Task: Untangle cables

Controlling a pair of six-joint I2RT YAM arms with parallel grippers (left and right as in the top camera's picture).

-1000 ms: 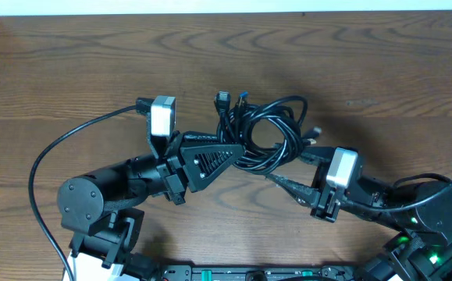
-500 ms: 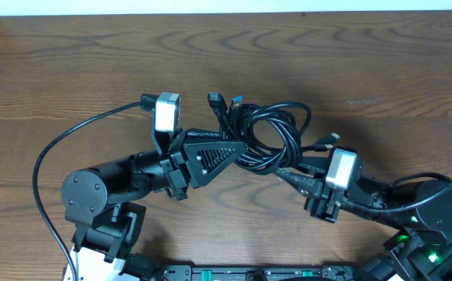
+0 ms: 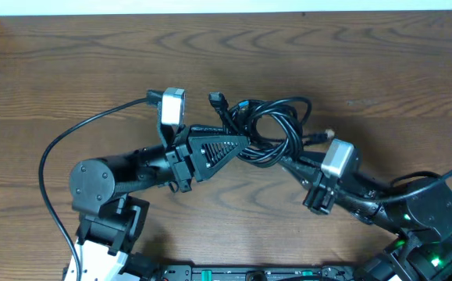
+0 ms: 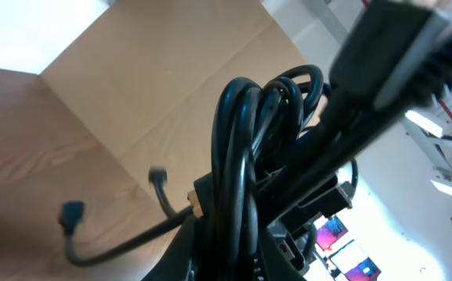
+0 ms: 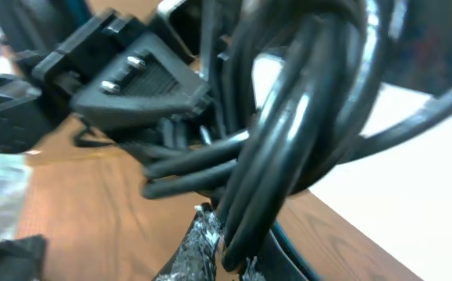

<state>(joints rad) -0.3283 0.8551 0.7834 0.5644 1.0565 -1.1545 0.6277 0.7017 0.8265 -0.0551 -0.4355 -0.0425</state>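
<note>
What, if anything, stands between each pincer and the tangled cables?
Nothing visible does. The left pincer and the right pincer are both shut on the cables, gripping the bundle from opposite sides.

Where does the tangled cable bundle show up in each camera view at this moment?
Overhead: the cable bundle sits just above the picture's centre, its loops spreading to the right.
Left wrist: the cable bundle is at centre, its loops rising from the bottom edge.
Right wrist: the cable bundle fills the centre and right, very close and blurred.
Shared landmark: the wooden table lies under the bundle in every view.
</note>
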